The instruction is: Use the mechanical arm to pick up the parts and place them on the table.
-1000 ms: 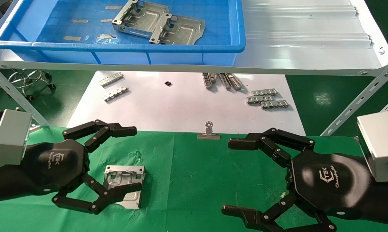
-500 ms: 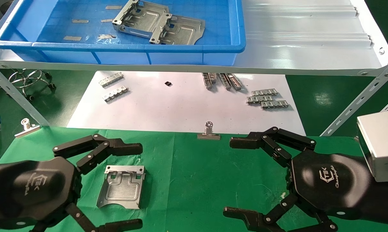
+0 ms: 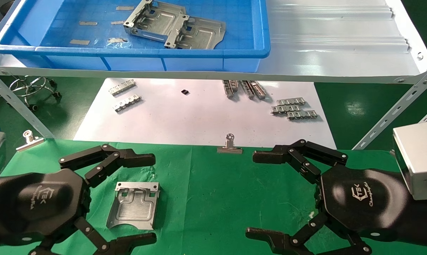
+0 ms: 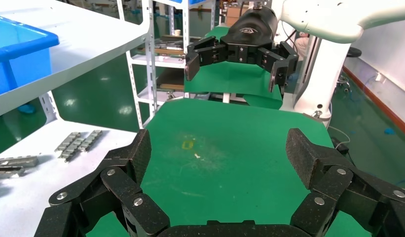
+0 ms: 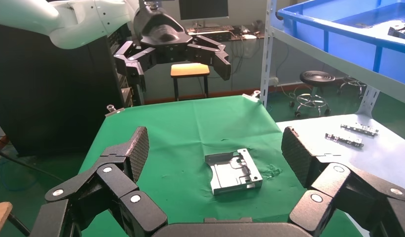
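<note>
The table [image 3: 213, 198], draped in wrinkled green cloth, fills the near field below me; its near edge is cut off by the frame, and open cloth lies between my two hands. Behind it a white sheet [image 3: 199, 117] carries small toothed metal strips [image 3: 294, 109], partly shaded by the pale ribbed shelf [image 3: 341, 39]. On that shelf, the blue bin [image 3: 213, 53] holds two overlapping parts [image 3: 174, 26], the front one partly covering the other. My right gripper [image 3: 250, 194] hangs over the cloth's right side, fingers spread wide, its lower finger clipped by the frame. My left gripper [image 3: 151, 200] hovers at the left, fingers likewise apart and gripping nothing; its palm runs off the picture's edge. One part [image 3: 133, 205] lies flat on the cloth well below my left fingers, touching neither. A binder clip [image 3: 229, 145] sits at the cloth's far edge.
</note>
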Robot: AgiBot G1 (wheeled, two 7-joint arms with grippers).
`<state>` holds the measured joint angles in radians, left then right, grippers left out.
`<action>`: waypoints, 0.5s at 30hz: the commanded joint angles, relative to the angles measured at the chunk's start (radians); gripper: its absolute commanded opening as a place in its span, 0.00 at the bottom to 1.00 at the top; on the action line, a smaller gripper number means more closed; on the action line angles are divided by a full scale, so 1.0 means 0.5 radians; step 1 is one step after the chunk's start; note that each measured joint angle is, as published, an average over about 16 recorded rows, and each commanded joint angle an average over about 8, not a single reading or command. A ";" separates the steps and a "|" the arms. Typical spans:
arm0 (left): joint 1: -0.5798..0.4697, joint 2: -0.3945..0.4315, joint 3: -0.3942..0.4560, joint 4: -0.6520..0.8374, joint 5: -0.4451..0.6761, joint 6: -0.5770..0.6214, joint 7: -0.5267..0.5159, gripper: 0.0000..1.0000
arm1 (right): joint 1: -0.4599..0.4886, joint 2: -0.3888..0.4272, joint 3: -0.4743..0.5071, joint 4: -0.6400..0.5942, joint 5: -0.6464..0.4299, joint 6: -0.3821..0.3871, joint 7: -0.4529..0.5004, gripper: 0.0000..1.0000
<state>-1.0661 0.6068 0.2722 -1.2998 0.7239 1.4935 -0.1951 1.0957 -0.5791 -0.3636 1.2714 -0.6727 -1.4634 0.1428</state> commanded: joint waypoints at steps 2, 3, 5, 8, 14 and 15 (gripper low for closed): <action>-0.004 0.002 0.004 0.008 0.004 0.001 0.004 1.00 | 0.000 0.000 0.000 0.000 0.000 0.000 0.000 1.00; -0.005 0.003 0.005 0.010 0.004 0.001 0.005 1.00 | 0.000 0.000 0.000 0.000 0.000 0.000 0.000 1.00; -0.007 0.004 0.007 0.014 0.005 0.002 0.007 1.00 | 0.000 0.000 0.000 0.000 0.000 0.000 0.000 1.00; -0.010 0.005 0.009 0.018 0.007 0.002 0.009 1.00 | 0.000 0.000 0.000 0.000 0.000 0.000 0.000 1.00; -0.013 0.006 0.011 0.024 0.010 0.003 0.011 1.00 | 0.000 0.000 0.000 0.000 0.000 0.000 0.000 1.00; -0.013 0.006 0.011 0.025 0.010 0.003 0.012 1.00 | 0.000 0.000 0.000 0.000 0.000 0.000 0.000 1.00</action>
<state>-1.0722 0.6098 0.2775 -1.2883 0.7286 1.4949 -0.1895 1.0958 -0.5791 -0.3636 1.2714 -0.6727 -1.4634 0.1428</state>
